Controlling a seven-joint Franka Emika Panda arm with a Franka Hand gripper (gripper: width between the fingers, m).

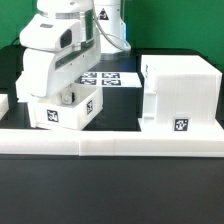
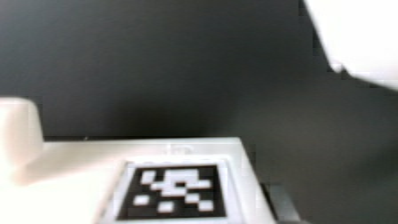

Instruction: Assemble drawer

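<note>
A small open-top white box (image 1: 66, 108) with a square tag stands at the exterior view's left, just behind the rail. My gripper (image 1: 70, 97) is down at this box, mostly hidden under the white wrist. In the wrist view the box's tagged face (image 2: 178, 188) fills the near part of the picture, and one dark finger (image 2: 288, 203) shows right beside its edge. The other finger is hidden, so I cannot tell whether the jaws grip the box. The big cube-like casing (image 1: 180, 92) stands at the exterior view's right, apart from the box. A blurred white shape (image 2: 356, 35) may be the casing.
A long low white rail (image 1: 110, 143) runs along the front of the black table. The marker board (image 1: 108, 77) lies behind, between the box and the casing. Another white piece (image 1: 3, 106) shows at the far left edge, and a white block (image 2: 15, 135) beside the box.
</note>
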